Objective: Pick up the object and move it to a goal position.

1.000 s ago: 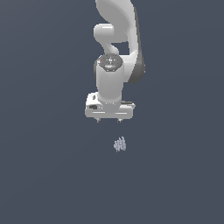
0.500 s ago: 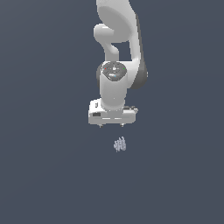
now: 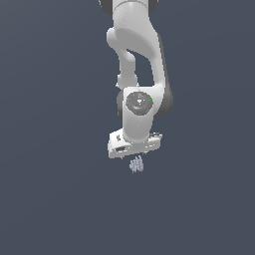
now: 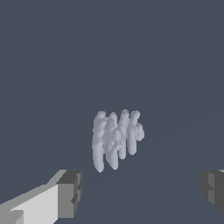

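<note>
The object (image 3: 136,164) is a tiny pale grey-lavender lump of thin upright ridges, lying on the dark grey floor. In the wrist view it (image 4: 116,139) shows as several ridges side by side. My white gripper (image 3: 135,153) hangs just above it, its body tilted. In the wrist view the gripper (image 4: 142,192) is open: one grey fingertip (image 4: 69,192) and the other (image 4: 213,188) stand wide apart, with the object beyond the gap between them, untouched.
The floor (image 3: 50,199) is a plain dark grey surface all around. The white arm (image 3: 137,60) rises above the gripper toward the top of the exterior view.
The gripper has come down toward the object and tilted. The object has not moved.
</note>
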Tool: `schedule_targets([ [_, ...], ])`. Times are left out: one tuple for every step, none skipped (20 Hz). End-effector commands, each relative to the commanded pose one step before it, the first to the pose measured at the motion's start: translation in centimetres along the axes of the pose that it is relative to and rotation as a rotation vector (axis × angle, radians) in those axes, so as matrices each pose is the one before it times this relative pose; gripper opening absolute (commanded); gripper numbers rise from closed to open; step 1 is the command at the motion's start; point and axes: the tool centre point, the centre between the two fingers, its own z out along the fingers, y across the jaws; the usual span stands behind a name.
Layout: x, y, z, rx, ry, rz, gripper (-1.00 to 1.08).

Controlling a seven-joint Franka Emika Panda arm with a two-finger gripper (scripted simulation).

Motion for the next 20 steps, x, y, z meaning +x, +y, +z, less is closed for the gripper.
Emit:
schedule_targets([
  [0.766, -0.401, 0.776, 0.00516, 0.00143, -0.03254, 1.00],
  [0.219, -0.119, 0.246, 0.00170, 0.00027, -0.00956, 1.00],
  [0.189, -0.102, 0.215, 0.00151, 0.00026, -0.00826, 1.00],
  [0.159, -0.084, 0.183, 0.00130, 0.00023, -0.00695, 1.00],
  [0.129, -0.068, 0.150, 0.00108, 0.00020, -0.00567, 1.00],
  [0.100, -0.052, 0.117, 0.00084, 0.00016, -0.00439, 1.00],
  [0.072, -0.040, 0.084, 0.00062, 0.00012, -0.00318, 1.00],
  [0.043, -0.024, 0.050, 0.00037, 0.00007, -0.00192, 1.00],
  [0.015, -0.011, 0.017, 0.00013, 0.00003, -0.00068, 1.00],
  [-0.111, 0.025, -0.054, -0.00047, -0.00097, 0.00382, 1.00],
  [0.000, 0.002, 0.040, 0.00000, 0.00000, 0.00000, 1.00],
  [-0.001, 0.005, 0.118, 0.00000, 0.00000, 0.00000, 1.00],
  [-0.002, 0.008, 0.197, 0.00000, 0.00000, 0.00000, 1.00],
  [0.003, -0.020, 0.268, 0.00005, 0.00012, -0.00047, 1.00],
  [-0.005, 0.014, 0.352, 0.00000, 0.00000, 0.00000, 1.00],
  [0.001, -0.028, 0.419, 0.00007, 0.00016, -0.00067, 1.00],
  [-0.005, -0.012, 0.496, 0.00005, 0.00011, -0.00047, 1.00],
  [-0.016, 0.021, 0.575, 0.00000, 0.00000, 0.00000, 1.00],
  [-0.006, -0.032, 0.609, 0.00009, 0.00019, -0.00082, 1.00],
  [-0.009, -0.011, 0.543, 0.00005, 0.00011, -0.00047, 1.00],
])
